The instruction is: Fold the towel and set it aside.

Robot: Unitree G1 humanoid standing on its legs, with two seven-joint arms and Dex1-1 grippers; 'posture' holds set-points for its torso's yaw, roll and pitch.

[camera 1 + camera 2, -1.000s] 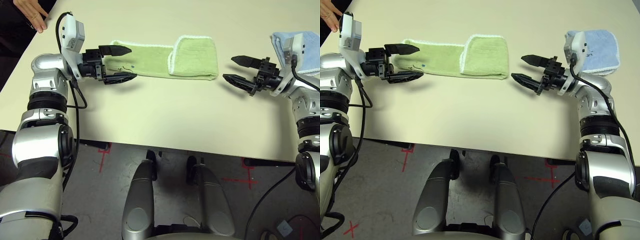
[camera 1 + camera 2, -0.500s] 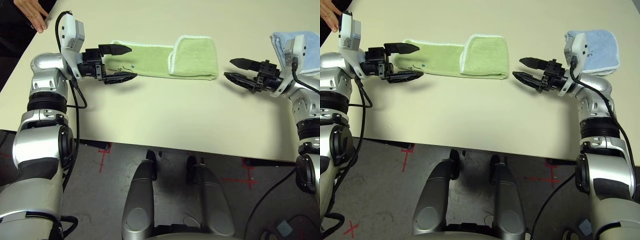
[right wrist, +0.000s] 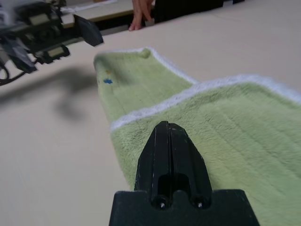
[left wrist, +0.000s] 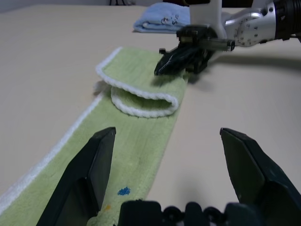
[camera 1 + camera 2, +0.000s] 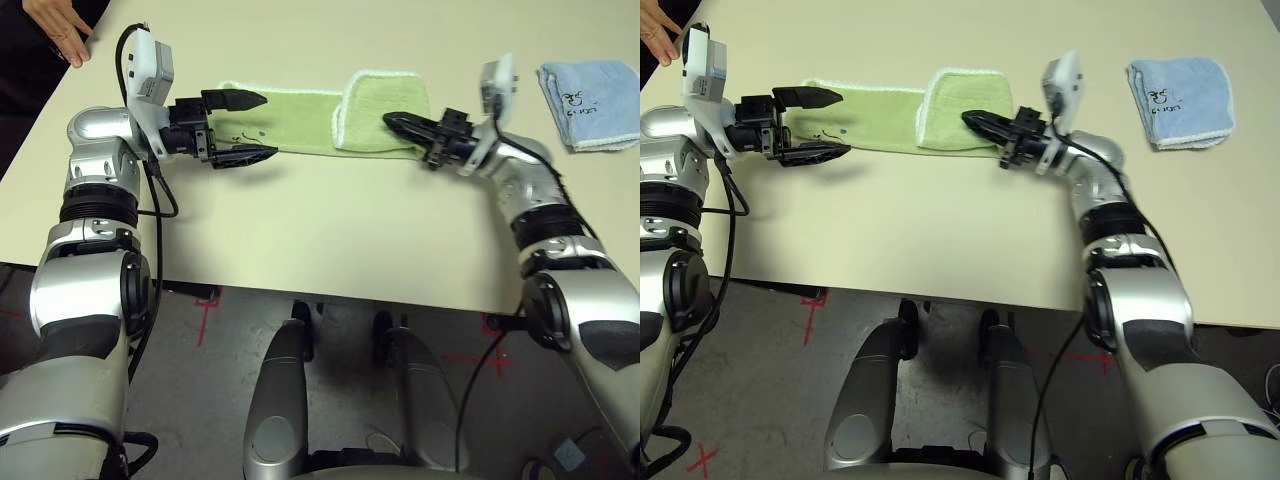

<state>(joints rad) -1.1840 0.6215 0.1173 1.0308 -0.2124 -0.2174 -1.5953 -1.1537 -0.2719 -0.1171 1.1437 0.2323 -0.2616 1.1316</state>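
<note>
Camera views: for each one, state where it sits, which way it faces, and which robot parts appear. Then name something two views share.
Head views: look down on the table; both silver forearms show.
Left wrist view: looks along the open left gripper over the towel.
Right wrist view: looks along the shut right gripper above the towel.
Shared: both wrist views show the towel and the opposite gripper.

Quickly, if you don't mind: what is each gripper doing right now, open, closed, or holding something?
Left gripper: open, holding nothing, at the unfolded end of the lime-green towel.
Right gripper: shut and empty, above the towel's folded end.
</note>
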